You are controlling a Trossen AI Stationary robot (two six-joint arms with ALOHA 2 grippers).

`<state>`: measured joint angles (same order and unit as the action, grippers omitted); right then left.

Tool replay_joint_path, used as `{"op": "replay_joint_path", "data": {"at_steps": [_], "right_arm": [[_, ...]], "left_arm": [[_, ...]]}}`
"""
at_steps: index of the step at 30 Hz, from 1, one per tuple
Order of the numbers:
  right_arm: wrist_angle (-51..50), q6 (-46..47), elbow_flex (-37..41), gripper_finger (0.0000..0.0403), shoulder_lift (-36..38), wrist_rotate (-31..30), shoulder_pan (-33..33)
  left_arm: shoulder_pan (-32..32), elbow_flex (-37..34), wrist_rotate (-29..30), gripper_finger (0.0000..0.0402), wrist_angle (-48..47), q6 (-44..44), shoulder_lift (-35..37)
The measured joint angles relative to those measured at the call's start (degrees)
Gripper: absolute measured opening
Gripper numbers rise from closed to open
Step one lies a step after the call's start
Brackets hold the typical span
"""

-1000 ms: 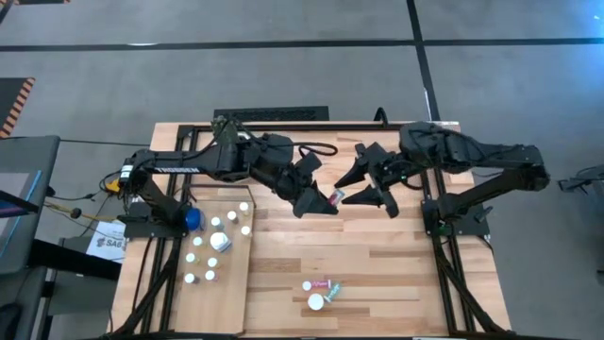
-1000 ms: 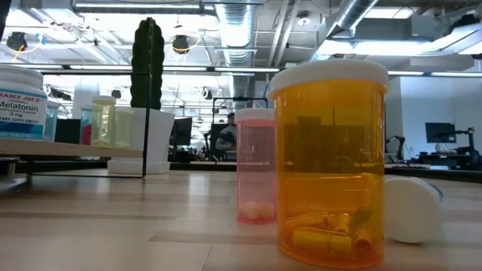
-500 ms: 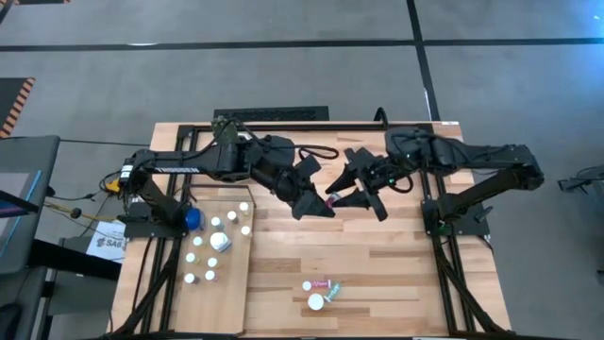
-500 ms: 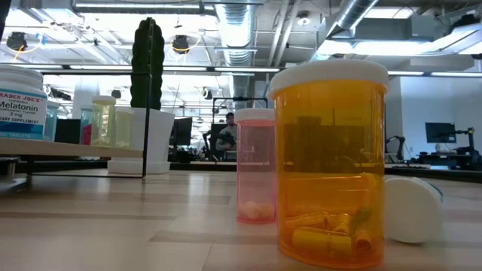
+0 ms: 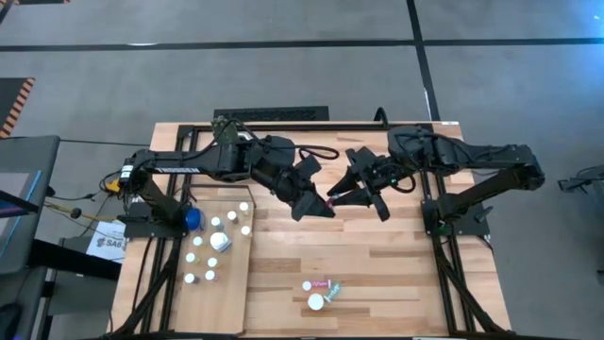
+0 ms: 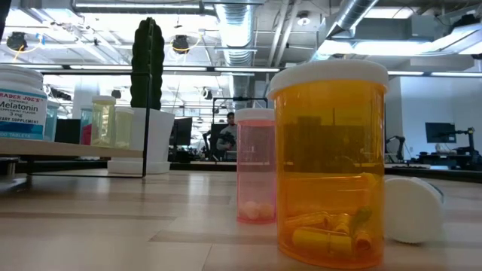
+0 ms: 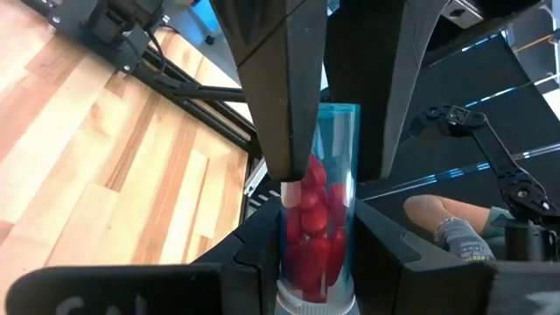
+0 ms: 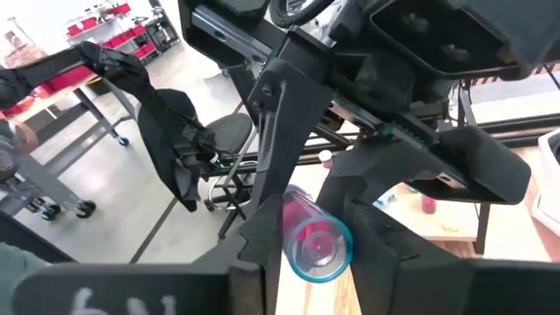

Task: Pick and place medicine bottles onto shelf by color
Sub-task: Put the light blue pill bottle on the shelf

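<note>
Label readable in your low view: "TRADER JOE'S Melatonin" bottle (image 6: 21, 102) on the shelf (image 6: 71, 150). Midair above the counter (image 5: 377, 274), your left hand (image 5: 326, 209) and right hand (image 5: 342, 195) both pinch one blue bottle (image 7: 317, 210) of red pills.

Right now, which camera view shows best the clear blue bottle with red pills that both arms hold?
The left wrist view: the clear blue bottle with red pills fills it lengthwise. The right wrist view shows only its round end, the high view a speck, the low view nothing.
</note>
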<state>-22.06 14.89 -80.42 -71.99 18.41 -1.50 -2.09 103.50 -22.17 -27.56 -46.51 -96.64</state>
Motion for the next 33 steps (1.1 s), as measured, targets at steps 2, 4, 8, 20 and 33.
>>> {"op": "replay_joint_path", "data": {"at_steps": [2,4,8,20,33], "right_arm": [[0.0,0.5,0.0,0.0129,0.0,0.1,0.0],[0.0,0.5,0.0,0.0153,0.0,0.6,0.0],[-0.5,0.6,0.0,0.0203,-0.1,2.1,0.0],[-0.4,1.2,0.0,0.0155,-0.1,2.5,0.0],[-0.7,1.8,0.0,0.0116,0.0,2.9,0.0]], "left_arm": [[0.0,0.0,0.0,0.0089,0.2,0.2,0.0],[0.0,0.0,0.2,0.0089,0.4,0.2,0.0],[0.0,0.0,0.3,0.0089,0.8,0.2,0.0],[0.0,0.0,0.3,0.0089,0.7,0.2,0.0],[-0.2,0.0,3.4,0.0101,1.1,0.8,0.0]]}}
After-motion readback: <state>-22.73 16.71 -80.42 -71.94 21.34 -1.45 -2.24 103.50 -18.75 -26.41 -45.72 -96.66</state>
